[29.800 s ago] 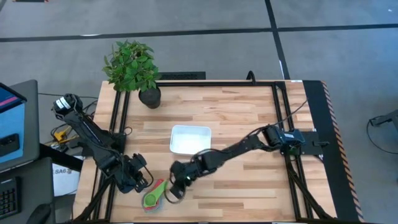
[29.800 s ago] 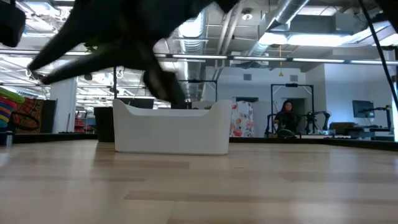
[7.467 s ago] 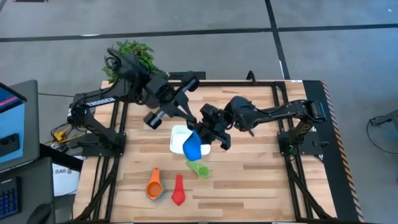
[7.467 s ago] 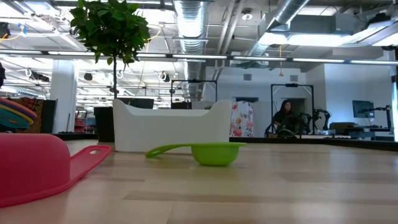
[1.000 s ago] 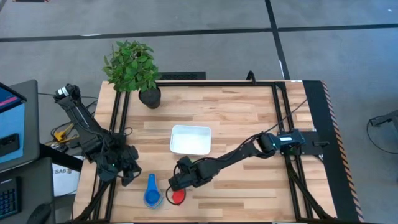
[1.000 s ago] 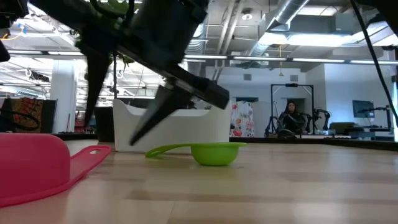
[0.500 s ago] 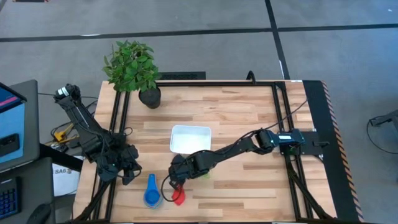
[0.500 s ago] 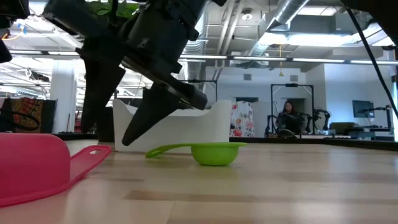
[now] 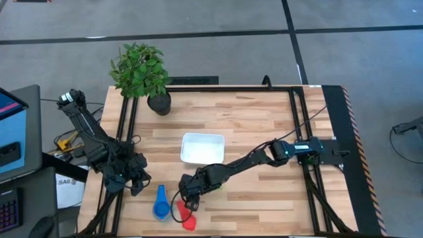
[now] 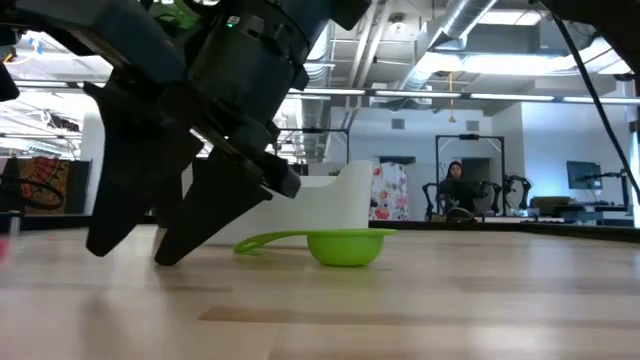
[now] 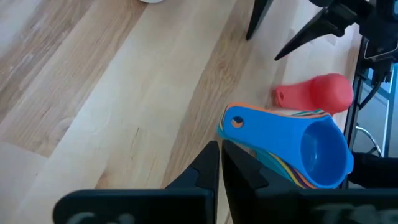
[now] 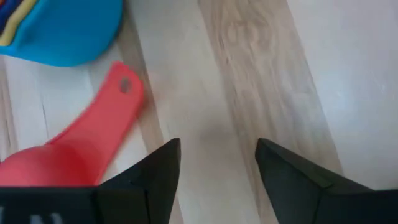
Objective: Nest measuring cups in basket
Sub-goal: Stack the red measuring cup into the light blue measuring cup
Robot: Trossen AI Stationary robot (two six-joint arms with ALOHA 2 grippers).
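Red is what moved: the red cup (image 9: 186, 216) has slid farther from the basket (image 9: 203, 148) over the last second, from just beside the blue stack (image 9: 160, 204) to a spot nearer the table's front edge, and in my low view it has gone from filling the left foreground to all but out of frame. I read that as a nudge, not a pick: the right gripper (image 9: 189, 194) stands with its fingers spread wide and nothing between them, low over the bare wood between the basket and the red cup, and the right wrist view shows only planks in the gap, with the red cup's handle (image 12: 123, 93) off to one side. The green cup (image 10: 345, 244) lies on the table in front of the basket, largely under the right arm from above. The blue stack, several cups already nested with the blue one on top, sits well to the front-left of the basket, the red cup just beside it. The basket itself looks empty from above. My left gripper (image 9: 135, 180) waits to the left of the basket by the table's edge, fingers pressed shut on nothing. So for the task I judge little gained: red and green are not yet nested, nothing is in the basket, and the red cup now lies farther from it, so I expect to re-aim before closing on its handle.
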